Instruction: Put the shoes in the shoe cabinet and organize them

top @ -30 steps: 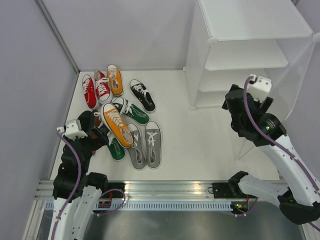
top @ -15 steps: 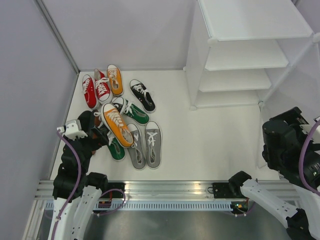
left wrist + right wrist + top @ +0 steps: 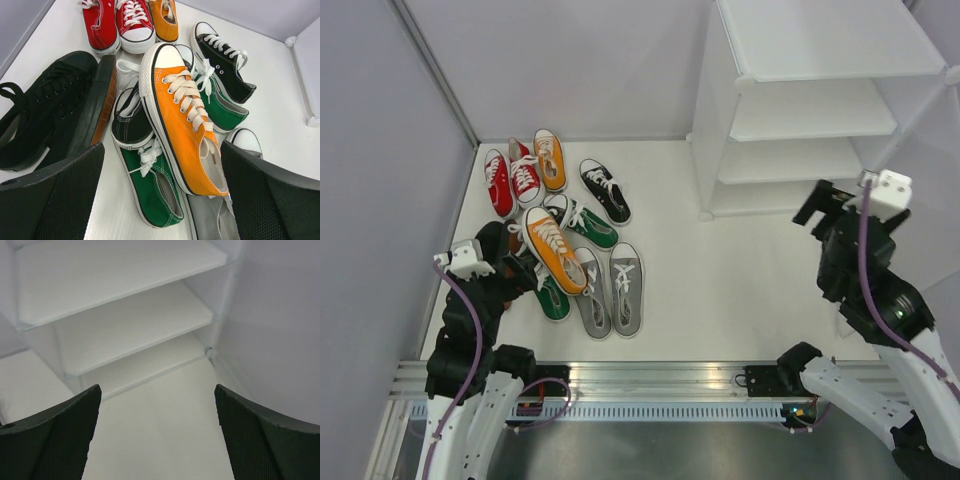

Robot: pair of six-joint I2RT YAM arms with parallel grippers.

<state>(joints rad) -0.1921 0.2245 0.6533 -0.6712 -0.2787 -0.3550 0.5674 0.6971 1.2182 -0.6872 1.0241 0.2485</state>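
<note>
The left gripper [image 3: 161, 197] is hovering low over the shoes [image 3: 560, 225] with its jaws spread wide and gripping nothing. The shoes are lying in a loose heap on the left of the white floor [image 3: 720, 280], well apart from the shoe cabinet [image 3: 810, 110]. An orange shoe [image 3: 182, 120] is resting across the top of the heap and overlapping a green shoe [image 3: 150, 187] (its white laces are trailing loose), while an all-black shoe [image 3: 55, 112] is lying tilted onto its side just beside them. A red pair [image 3: 510, 180] is sitting at the heap's far edge and a grey pair [image 3: 610, 288] at its near edge. The right gripper [image 3: 157, 440], likewise spread wide and gripping nothing, is pointing toward the cabinet's lower shelves at the far right.
</note>
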